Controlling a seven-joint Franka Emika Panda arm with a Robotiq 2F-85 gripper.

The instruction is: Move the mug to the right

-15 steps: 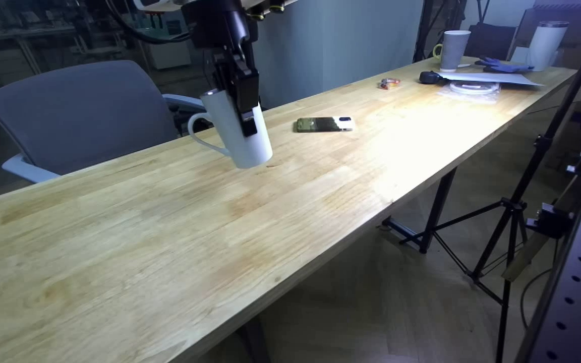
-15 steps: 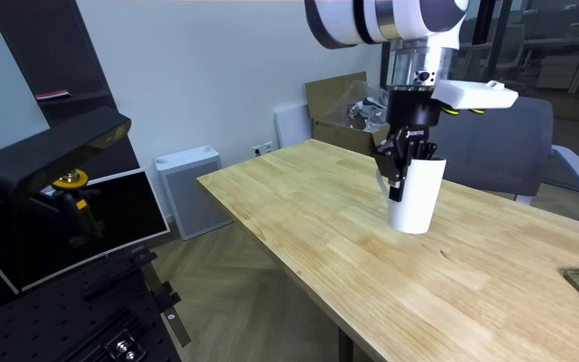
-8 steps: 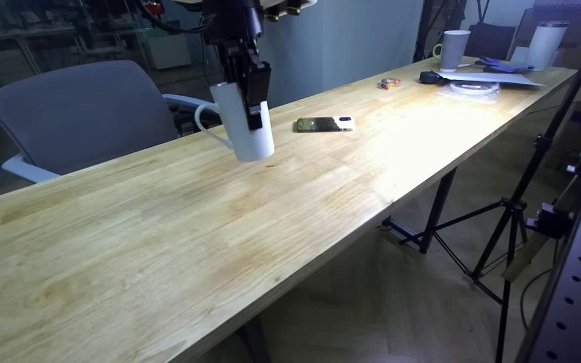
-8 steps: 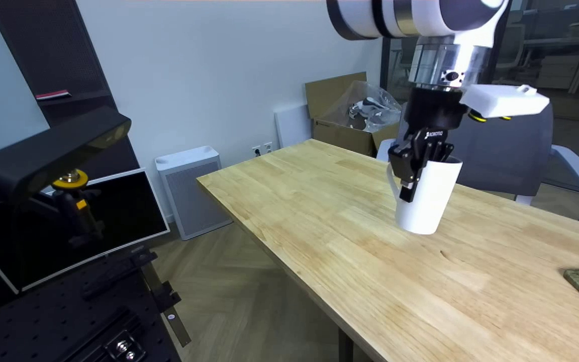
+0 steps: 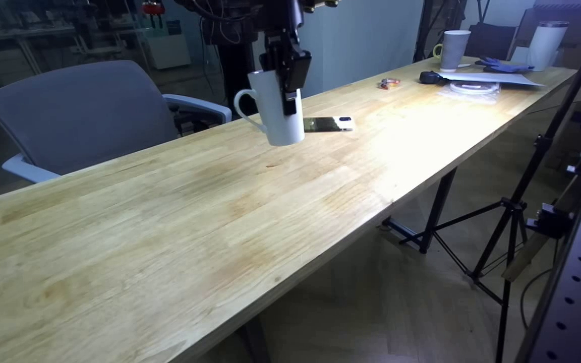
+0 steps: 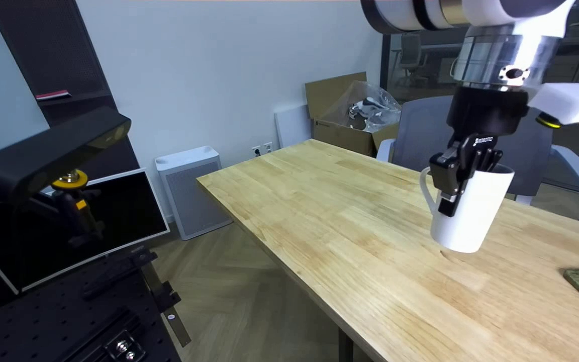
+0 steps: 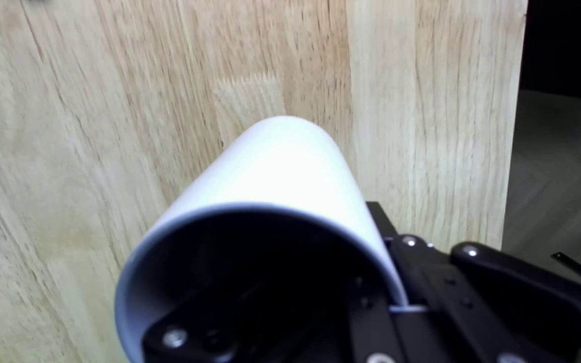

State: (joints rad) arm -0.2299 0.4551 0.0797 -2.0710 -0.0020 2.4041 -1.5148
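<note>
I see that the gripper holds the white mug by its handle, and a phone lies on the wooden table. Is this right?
Not by the handle: the gripper holds the white mug by its side wall, one finger inside and one outside, as the wrist view shows. The rest is right: a phone lies on the wooden table.

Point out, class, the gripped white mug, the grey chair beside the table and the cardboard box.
White mug [image 5: 272,111]: in an exterior view, on its outer wall.
Grey chair [image 5: 81,116]: in an exterior view, on its backrest.
Cardboard box [image 6: 342,137]: in an exterior view, on its side wall.
</note>
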